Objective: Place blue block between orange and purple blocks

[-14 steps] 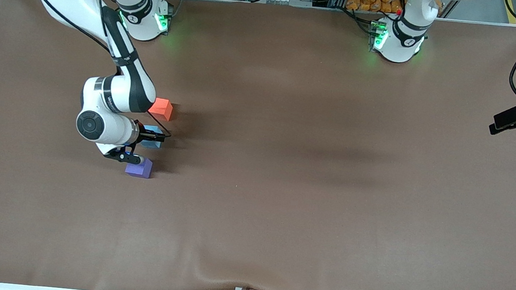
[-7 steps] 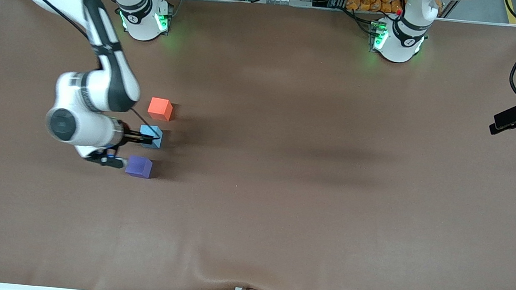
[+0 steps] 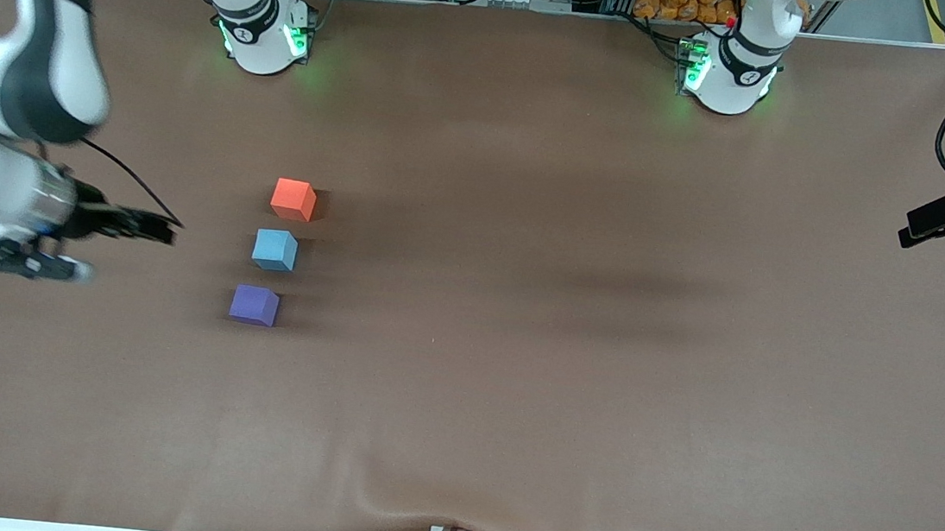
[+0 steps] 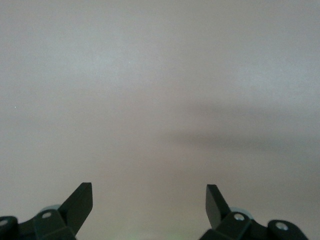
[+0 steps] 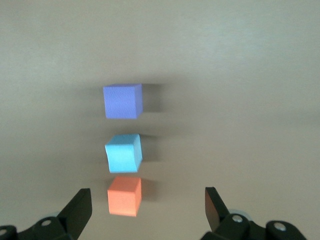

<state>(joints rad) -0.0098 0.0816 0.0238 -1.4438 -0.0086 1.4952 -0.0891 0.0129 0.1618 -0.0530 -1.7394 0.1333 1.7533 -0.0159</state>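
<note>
While spread wide, right pincer (image 3: 155,231) empty

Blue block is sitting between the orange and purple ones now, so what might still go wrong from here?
1. The blue block sits close to the orange block and the purple block; a nudge could break the row.
2. The right gripper, jaws open, hangs over the table toward the right arm's end, level with the row; swinging toward it might clip a block.
3. The left gripper waits open, posing little risk.
</note>
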